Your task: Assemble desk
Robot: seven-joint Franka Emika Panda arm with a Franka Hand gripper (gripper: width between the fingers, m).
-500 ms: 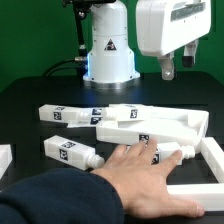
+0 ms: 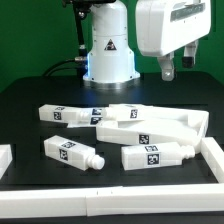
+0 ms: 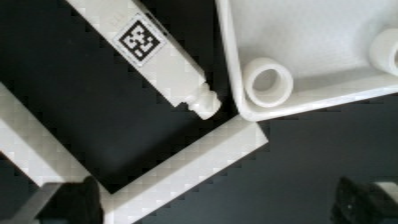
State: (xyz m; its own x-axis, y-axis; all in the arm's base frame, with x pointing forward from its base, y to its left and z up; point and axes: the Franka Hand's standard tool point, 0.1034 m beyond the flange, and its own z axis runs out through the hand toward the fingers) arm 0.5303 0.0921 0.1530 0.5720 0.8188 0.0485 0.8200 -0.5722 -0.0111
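Black table (image 2: 25, 110) in shot, desk panel (image 2: 165, 125) lying flat toward the exterior view's right; gripper (image 2: 180, 62) hangs above, jaws spread wide, gripping nothing; tagged leg (image 2: 155, 156) just before the panel, second leg (image 2: 70, 152) further toward the exterior view's left

The robot's hand (image 2: 179, 66) hangs wide open and empty above the far right of the black table (image 2: 30, 100), clear of every part. Below it the white desk panel (image 2: 172, 127) lies toward the exterior view's right. The far leg (image 2: 62, 115) lies off its left end, and the near-left leg (image 2: 71, 152) and near-right leg (image 2: 154, 156) lie in front, apart from each other, tags facing up.
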